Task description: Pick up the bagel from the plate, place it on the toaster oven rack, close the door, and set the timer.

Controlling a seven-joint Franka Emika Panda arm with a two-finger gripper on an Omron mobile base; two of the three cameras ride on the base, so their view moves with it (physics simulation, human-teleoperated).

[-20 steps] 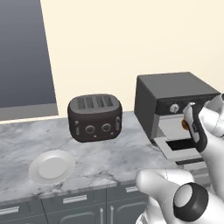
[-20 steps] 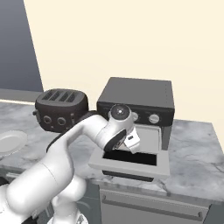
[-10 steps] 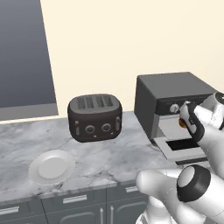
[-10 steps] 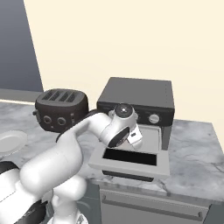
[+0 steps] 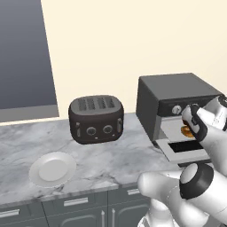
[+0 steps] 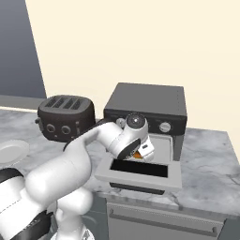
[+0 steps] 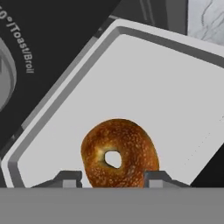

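Gripper [image 7: 113, 178] open above the bagel [image 7: 119, 153], its 2 fingertips [image 7: 65, 178] letting go of the ring, which lies on the light-grey toaster oven rack [image 7: 175, 92]. Door [image 6: 140, 172] hangs open below. Plate [image 5: 52, 168] sits well apart, beside the 4-slot toaster [image 5: 96, 119].

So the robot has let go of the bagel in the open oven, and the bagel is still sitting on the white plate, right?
Not quite. The bagel is off the plate, which lies bare on the counter in the left base view. The hand view shows the bagel below the open gripper fingertips, lying on the oven's light-grey rack.
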